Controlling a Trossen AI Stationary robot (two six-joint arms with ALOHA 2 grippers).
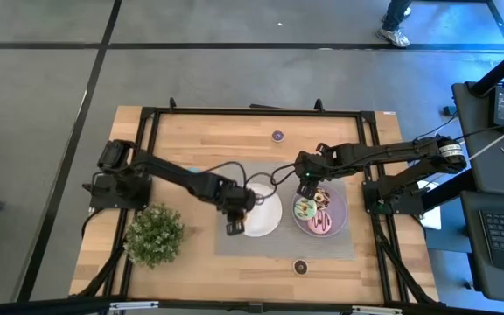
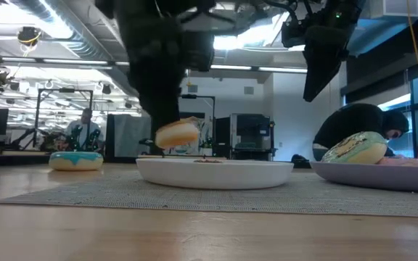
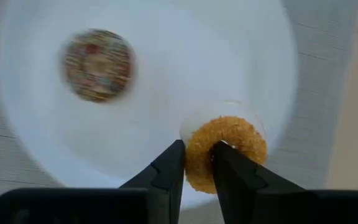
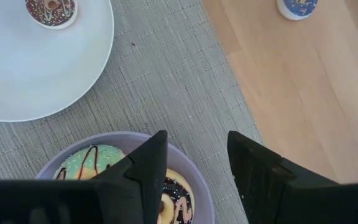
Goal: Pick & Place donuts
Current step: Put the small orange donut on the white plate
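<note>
Left wrist view: left gripper (image 3: 197, 163) pinching orange donut (image 3: 225, 152), seemingly above white plate (image 3: 42, 143).

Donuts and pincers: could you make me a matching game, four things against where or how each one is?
1 orange donut
2 sprinkled brown donut
3 green donut
4 right pincer

a lying on the white plate
b open, holding nothing
c lying on the purple plate
d gripped in the left pincer

Pairs: 1-d, 2-a, 3-c, 4-b

Pale wood table (image 1: 191, 131); woven grey cloth mat (image 4: 166, 81); glossy white plate (image 3: 166, 74); grainy orange donut (image 3: 238, 146)
</note>
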